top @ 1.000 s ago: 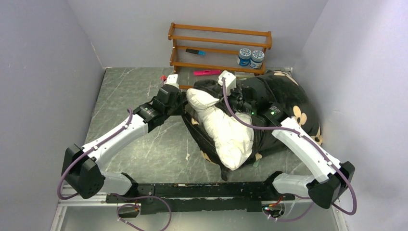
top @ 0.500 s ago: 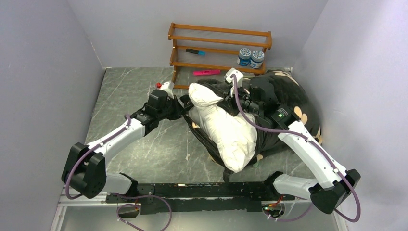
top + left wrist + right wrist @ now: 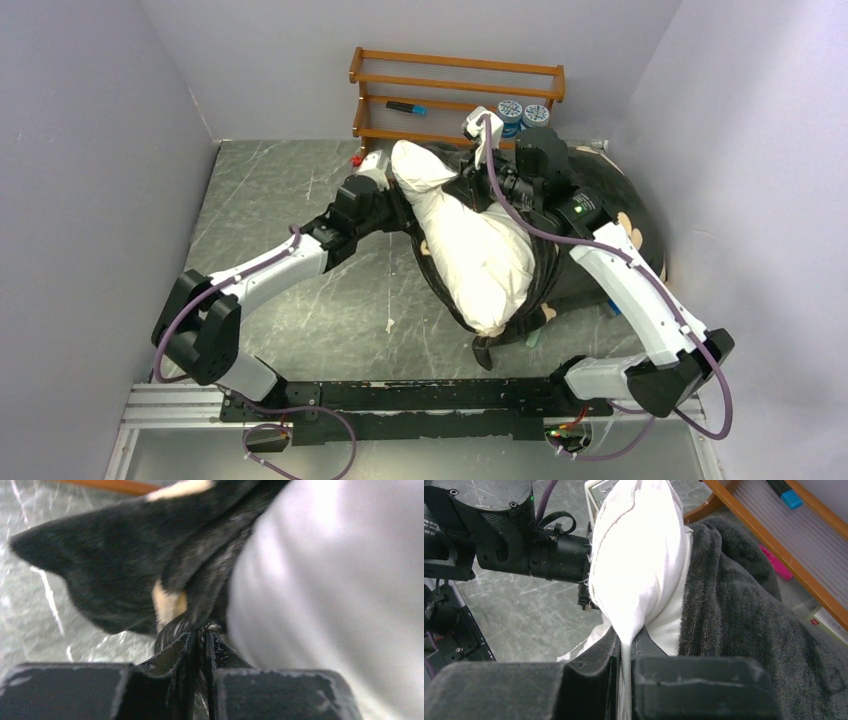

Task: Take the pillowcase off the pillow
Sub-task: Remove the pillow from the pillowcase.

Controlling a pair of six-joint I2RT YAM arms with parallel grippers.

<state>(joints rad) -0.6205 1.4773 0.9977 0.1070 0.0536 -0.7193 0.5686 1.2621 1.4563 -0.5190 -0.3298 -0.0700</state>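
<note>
The white pillow lies diagonally across the table, its far end lifted toward the rack. The black pillowcase with cream flowers is bunched behind and to the right of it, and a strip runs under its left side. My left gripper sits at the pillow's upper left. In the left wrist view the left gripper is shut on a fold of the pillowcase beside the pillow. My right gripper is shut on a pinch of the pillow, with the pillowcase to its right.
A wooden rack stands against the back wall with a blue marker and two jars on it. A pink marker lies by its foot. A small red thing is near the left gripper. Walls close in left and right.
The right gripper has risen. The pillow's far end has risen and shifted nearer the rack. The left gripper has moved to the right with the pillowcase edge.
</note>
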